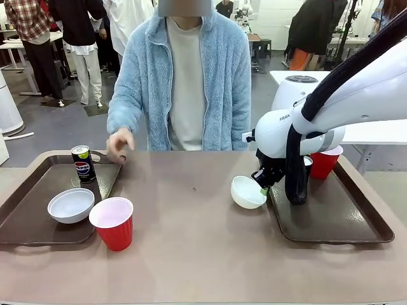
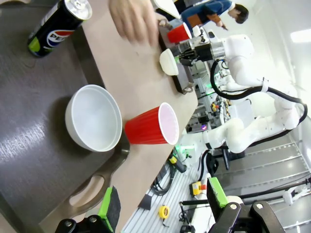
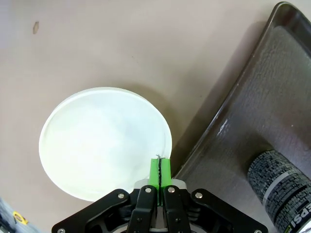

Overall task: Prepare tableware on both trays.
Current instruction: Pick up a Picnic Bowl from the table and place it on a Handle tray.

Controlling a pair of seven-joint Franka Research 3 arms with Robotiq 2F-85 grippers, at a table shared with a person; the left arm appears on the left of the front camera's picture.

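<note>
The white bowl (image 1: 247, 192) hangs tilted from the right hand (image 1: 264, 189), which is clenched on the bowl's rim, its green pads (image 3: 154, 174) pressed together over the thin edge. From that grip the bowl spreads out ahead of the fingertips and off to the side away from the right tray (image 1: 337, 219). It is over bare tabletop (image 1: 191, 254), just beside the tray's rim; whether its low edge touches the tabletop I cannot tell.

The tray lies on the hand's other side, but the hand likely lets go of the bowl here, short of that rim. A Pepsi can (image 3: 282, 189) and a red cup (image 1: 325, 162) stand on that tray beyond the hand.

The left hand (image 2: 163, 194) is released, off beyond the left tray's near edge and well apart; the right hand is far nearer.
</note>
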